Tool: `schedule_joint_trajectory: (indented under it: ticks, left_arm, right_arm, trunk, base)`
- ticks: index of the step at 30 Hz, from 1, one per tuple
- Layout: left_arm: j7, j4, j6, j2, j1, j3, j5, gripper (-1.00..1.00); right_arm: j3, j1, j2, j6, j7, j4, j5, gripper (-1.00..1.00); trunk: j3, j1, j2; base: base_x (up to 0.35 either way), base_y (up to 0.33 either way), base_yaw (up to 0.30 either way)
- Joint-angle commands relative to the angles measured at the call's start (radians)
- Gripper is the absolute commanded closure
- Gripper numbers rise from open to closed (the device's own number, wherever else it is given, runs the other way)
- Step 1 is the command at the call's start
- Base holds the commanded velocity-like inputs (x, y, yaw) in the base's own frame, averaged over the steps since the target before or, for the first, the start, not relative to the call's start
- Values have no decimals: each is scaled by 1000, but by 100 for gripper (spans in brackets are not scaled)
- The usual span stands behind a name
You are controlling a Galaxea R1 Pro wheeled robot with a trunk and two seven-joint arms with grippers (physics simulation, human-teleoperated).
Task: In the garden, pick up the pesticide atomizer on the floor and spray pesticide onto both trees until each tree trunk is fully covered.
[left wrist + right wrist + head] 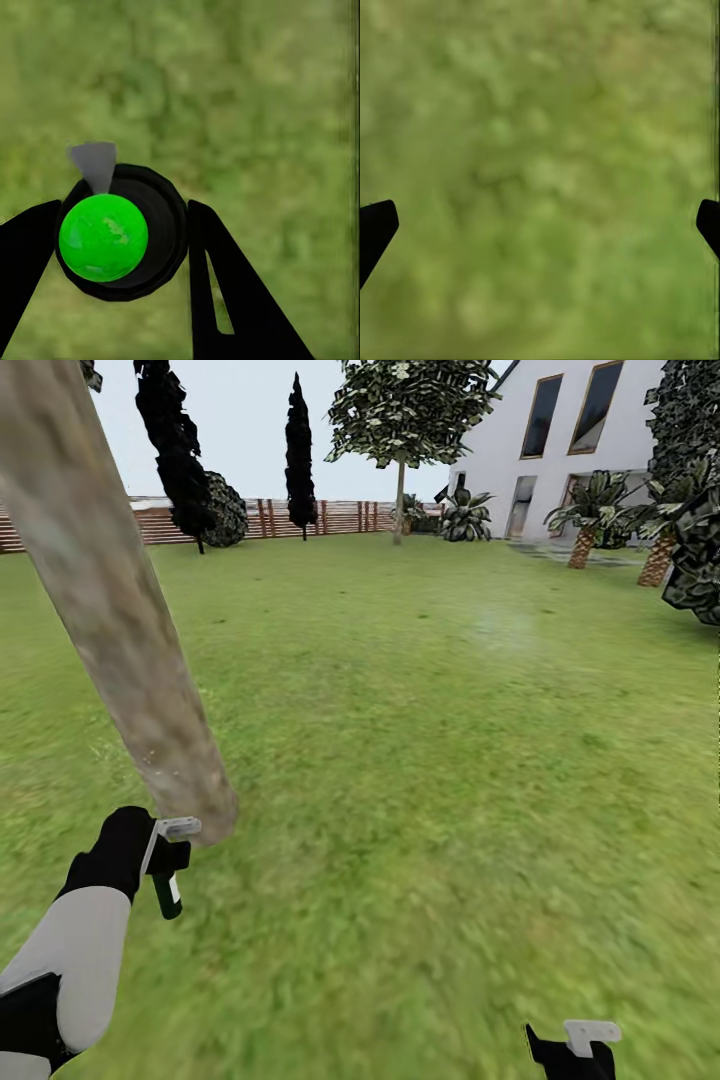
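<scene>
Left hand (165,860) clamped around pesticide atomizer (168,895), beside mottled tree trunk (110,610).

Ahead of me, at the far right, I see a white house (520,450) with tall dark windows (541,415). Short palms (583,520) with scaly trunks stand in front of it, and a dark leafy shrub (695,550) crowds the right edge. Two narrow black columnar trees (300,450) rise against the pale sky (250,410), one beside a round bush (225,510).
</scene>
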Motion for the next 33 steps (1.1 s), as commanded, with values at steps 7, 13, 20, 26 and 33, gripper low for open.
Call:
schedule_joint_trajectory:
  ticks: [7,13,20,26,33]
  left_arm:
    - [-9,-1,3,-2,-1,3,-11,100]
    - [-8,-2,3,-3,-1,5,-10,100]
    - [-15,-2,5,-2,-15,-2,-8,100]
    - [-18,1,8,-1,-43,-10,-11,100]
    - [-20,127,10,-2,-135,-191,-7,100]
  right_arm:
    - [-8,-1,0,-3,8,1,2,-100]
    - [-8,-1,0,-3,8,1,2,-100]
    - [-9,-1,0,-3,8,1,2,-100]
    - [-9,-1,-1,-3,8,1,2,-100]
    - [-8,-1,-3,-2,8,2,4,-100]
  trunk:
    - [-1,0,0]
    - [-1,0,0]
    - [-1,0,0]
    - [-1,0,0]
    - [-1,0,0]
  base:
    - [-44,-271,110]
    - [79,-257,272]
    - [15,-28,276]
    - [0,0,129]
    - [0,0,2]
